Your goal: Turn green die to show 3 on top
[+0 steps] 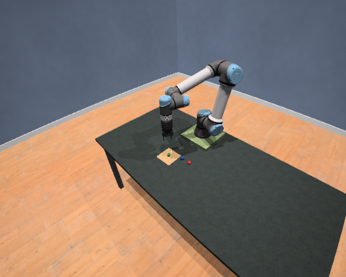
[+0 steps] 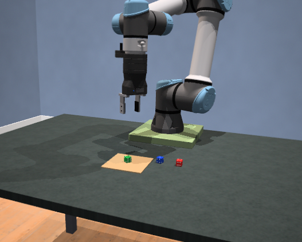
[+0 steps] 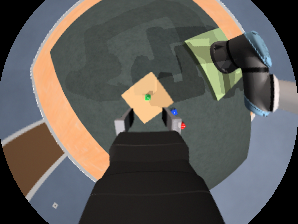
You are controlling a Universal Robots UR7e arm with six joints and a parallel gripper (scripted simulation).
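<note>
The green die (image 1: 169, 154) (image 2: 128, 159) (image 3: 147, 97) lies on the tan mat (image 1: 168, 161) (image 2: 138, 168) (image 3: 145, 116), inward from its edges. Its pips are too small to read with certainty. The mat lies flat on the table. The blue die (image 1: 182, 158) (image 2: 160, 160) (image 3: 174, 112) lies on the table just off the mat's right side. The red die (image 1: 189, 163) (image 2: 179, 162) (image 3: 183, 126) lies farther right; none of the dice touch. My gripper (image 1: 167, 138) (image 2: 130, 111) (image 3: 147, 113) is open and empty, pointing down, high above the table and the mat.
The dark table (image 1: 237, 197) (image 2: 219, 186) (image 3: 210, 150) carries the dice and mat. The green base plate (image 1: 205, 146) (image 2: 161, 141) (image 3: 218, 90) under the arm's foot stands behind the dice. The arm's shadow falls on the table around and behind the mat.
</note>
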